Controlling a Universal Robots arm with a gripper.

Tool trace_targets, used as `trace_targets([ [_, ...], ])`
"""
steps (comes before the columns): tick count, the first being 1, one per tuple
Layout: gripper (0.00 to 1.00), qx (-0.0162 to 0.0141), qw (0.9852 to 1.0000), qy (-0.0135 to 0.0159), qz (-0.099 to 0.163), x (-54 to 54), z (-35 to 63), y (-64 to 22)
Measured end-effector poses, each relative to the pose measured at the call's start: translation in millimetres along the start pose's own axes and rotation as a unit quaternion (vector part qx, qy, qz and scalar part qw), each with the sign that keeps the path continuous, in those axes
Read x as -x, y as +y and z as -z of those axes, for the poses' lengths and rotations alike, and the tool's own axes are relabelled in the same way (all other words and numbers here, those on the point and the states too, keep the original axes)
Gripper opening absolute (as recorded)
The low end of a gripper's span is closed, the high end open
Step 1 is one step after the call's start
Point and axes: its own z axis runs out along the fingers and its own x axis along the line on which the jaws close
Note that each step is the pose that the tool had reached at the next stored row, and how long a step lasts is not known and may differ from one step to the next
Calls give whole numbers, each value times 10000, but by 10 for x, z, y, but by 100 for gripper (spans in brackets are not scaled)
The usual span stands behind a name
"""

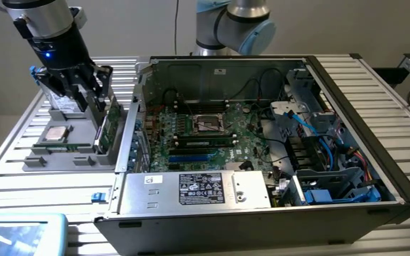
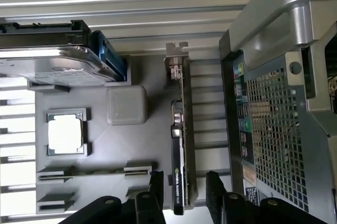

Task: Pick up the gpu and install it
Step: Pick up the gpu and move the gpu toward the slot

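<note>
End effector (image 2: pixel 184 184) partly apart, fingers straddling upright gpu (image 2: pixel 179 129) in tray (image 2: pixel 131 150); nothing clamped.

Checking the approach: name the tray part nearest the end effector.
The graphics card, standing on edge directly under the open end effector; the hard drive and processor sit aside.

A: Site type? Reads as a robotics lab, bench set-up.
B: Agreed. Industrial robot arm (image 1: pixel 234 24) behind a slatted aluminium table (image 1: pixel 34 186); desktop computer case (image 1: pixel 347 160) lying open, motherboard (image 1: pixel 198 133) exposed.
A: Noted too: grey fixture tray (image 1: pixel 77 144) with loose components in cut slots (each slot shaped to its part). Bare pale wall (image 1: pixel 134 26) behind.
</note>
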Motion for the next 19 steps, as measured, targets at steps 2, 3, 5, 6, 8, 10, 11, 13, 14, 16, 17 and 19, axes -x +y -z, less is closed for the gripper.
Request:
trace_targets([
  [2,46,4,10000,-2,0,-24,-32,-4],
  [3,46,7,10000,-4,0,-35,-49,-6],
  [5,46,10,10000,-4,0,-49,-84,-11],
  [6,46,10,10000,-4,0,-50,-102,-12],
  [8,46,10,10000,-3,1,-52,-138,-15],
  [10,46,10,10000,-4,0,-54,-174,-17],
  [11,46,13,10000,-4,-1,-55,-194,-18],
  [13,46,30,10000,-2,-2,-57,-229,-20],
  [14,46,43,10000,-1,-2,-57,-246,-22],
  [16,46,84,10000,3,-4,-58,-268,-24],
  [17,46,112,9999,3,-5,-59,-276,-25],
  [19,46,185,9998,7,-8,-59,-288,-28],
])
